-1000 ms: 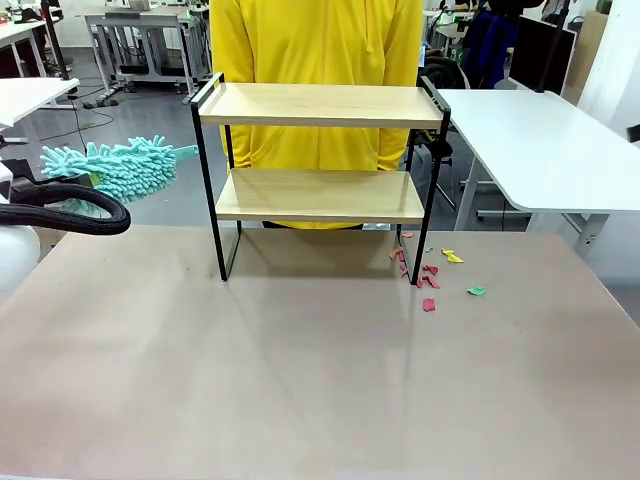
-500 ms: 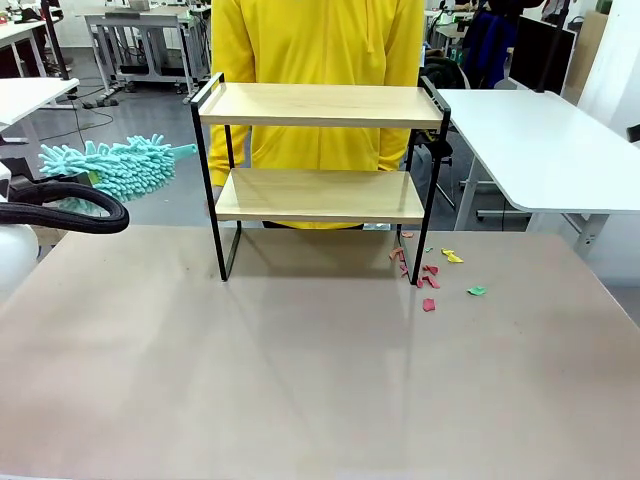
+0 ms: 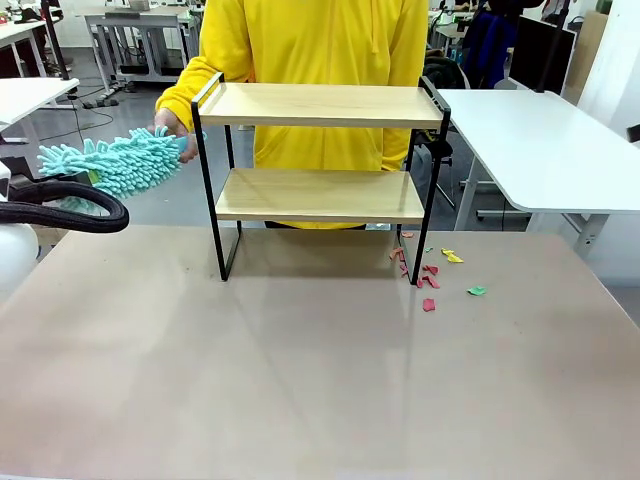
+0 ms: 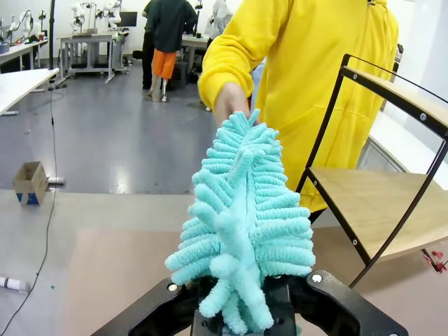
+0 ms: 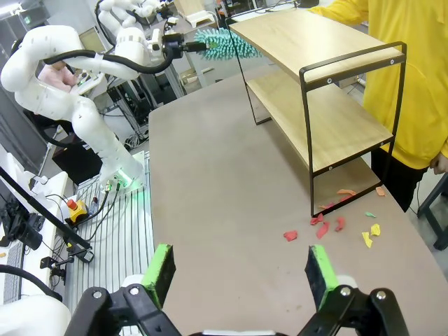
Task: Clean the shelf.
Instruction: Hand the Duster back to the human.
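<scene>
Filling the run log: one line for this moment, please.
left gripper: shut on duster | person's hand: on duster tip | right gripper: open | shelf: bare | scraps: on table

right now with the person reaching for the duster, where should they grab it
Best at the free tip end of the teal duster, coming from the shelf side. The left gripper is shut on its base, so only the fluffy head sticks out toward the person's hand, which is already at that tip. A wrap around the soft fronds near the tip probably holds well.
</scene>
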### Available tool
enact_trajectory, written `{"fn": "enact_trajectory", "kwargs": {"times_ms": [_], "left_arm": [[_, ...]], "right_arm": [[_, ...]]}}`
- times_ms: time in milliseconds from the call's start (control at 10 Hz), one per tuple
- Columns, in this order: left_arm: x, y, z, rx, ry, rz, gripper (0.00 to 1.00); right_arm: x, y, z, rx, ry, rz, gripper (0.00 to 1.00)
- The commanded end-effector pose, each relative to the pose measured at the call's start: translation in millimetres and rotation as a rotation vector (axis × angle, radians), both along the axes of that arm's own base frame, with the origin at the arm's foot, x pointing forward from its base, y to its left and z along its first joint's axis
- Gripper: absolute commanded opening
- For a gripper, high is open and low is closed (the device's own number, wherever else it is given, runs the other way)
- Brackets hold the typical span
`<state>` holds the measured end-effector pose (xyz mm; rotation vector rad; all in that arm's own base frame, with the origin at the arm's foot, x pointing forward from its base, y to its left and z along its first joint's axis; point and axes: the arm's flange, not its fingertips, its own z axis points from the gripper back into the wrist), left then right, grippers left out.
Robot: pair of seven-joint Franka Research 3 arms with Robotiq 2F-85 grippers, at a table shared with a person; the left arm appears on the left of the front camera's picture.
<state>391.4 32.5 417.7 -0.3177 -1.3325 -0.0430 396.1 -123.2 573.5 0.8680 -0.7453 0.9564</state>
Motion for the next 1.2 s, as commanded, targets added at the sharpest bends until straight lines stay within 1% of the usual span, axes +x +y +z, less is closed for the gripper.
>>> {"fn": "enact_trajectory", "kwargs": {"times_ms": [0,600,700,800,1000,1100], "left_arm": [[-0.3,2.0,3.3,0.004,-0.004,0.0,0.17],[0.8,-0.4,1.5,0.0,-0.003,-0.001,0.17],[-4.0,3.1,9.7,0.016,-0.008,0.01,0.17],[1.1,-0.8,1.8,0.0,-0.003,-0.002,0.17],[1.1,-0.8,1.8,0.0,-0.003,-0.002,0.17],[0.8,-0.9,1.8,0.002,-0.001,-0.001,0.75]], "right_arm": [[-1.8,0.2,3.0,-0.002,0.0,-0.001,1.0],[-1.8,0.2,3.0,-0.002,0.0,-0.001,1.0],[-1.8,0.2,3.0,-0.002,0.0,-0.001,1.0],[-1.8,0.2,3.0,-0.002,0.0,-0.001,1.0],[-1.8,0.2,3.0,-0.002,0.0,-0.001,1.0],[-1.8,0.2,3.0,-0.002,0.0,-0.001,1.0]]}}
